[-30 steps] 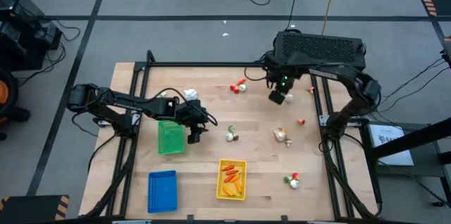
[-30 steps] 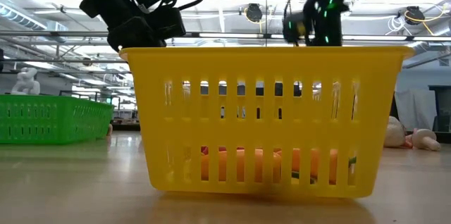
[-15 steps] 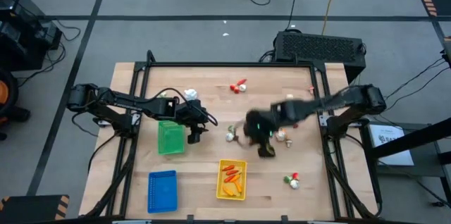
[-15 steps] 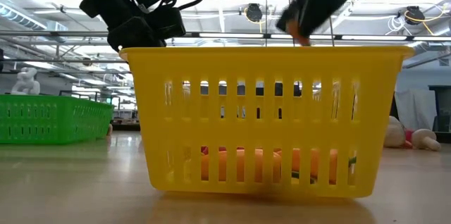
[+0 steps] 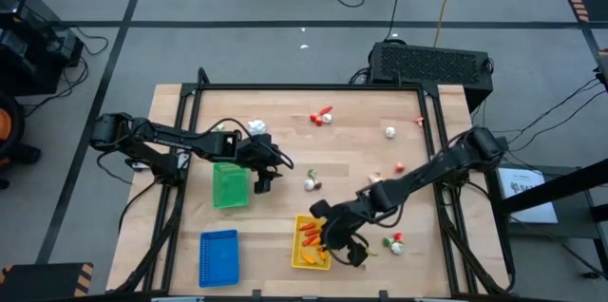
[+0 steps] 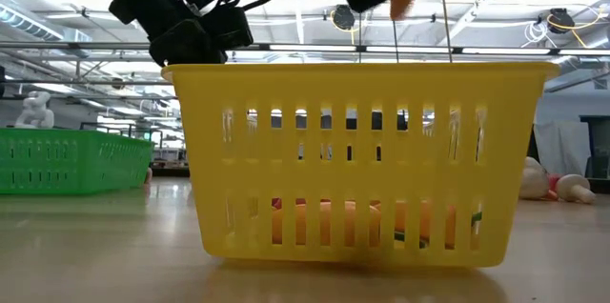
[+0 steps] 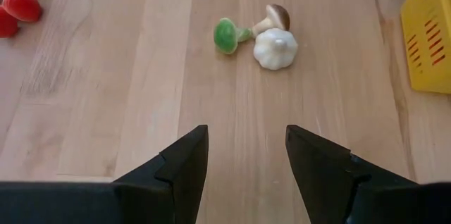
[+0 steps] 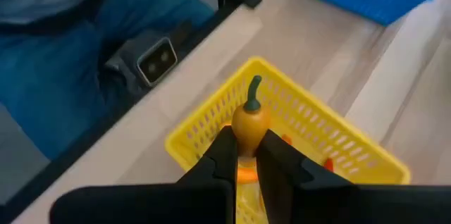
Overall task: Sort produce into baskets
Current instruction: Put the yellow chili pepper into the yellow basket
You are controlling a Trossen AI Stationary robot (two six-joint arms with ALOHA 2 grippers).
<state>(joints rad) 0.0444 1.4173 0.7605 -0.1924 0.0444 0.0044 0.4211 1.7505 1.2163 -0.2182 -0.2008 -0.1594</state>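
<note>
So the right gripper [image 8: 245,155] is sitting right above the yellow basket [image 5: 313,242], pinched shut on a little orange pepper [image 8: 250,122] with a green stem. From the wrist cam the pepper hangs straight over the basket's inside, not yet in it. The basket already has a few orange and red pieces [image 5: 312,233] in the bottom.

Left gripper [image 7: 243,160] is parked well off from the yellow basket, just beside the green basket [image 5: 229,184], fingers spread apart and holding nothing. Out in front of it on the table [image 5: 351,145] there's a white garlic bulb [image 7: 275,48] touching a small mushroom [image 7: 270,18], with a green-ended piece [image 7: 226,35] right next to them.

The blue basket [image 5: 218,256] sits beside the yellow one, toward the left arm's side. A red-and-white piece [image 5: 394,242] lies near the yellow basket on the other side, and more bits are scattered farther off.
</note>
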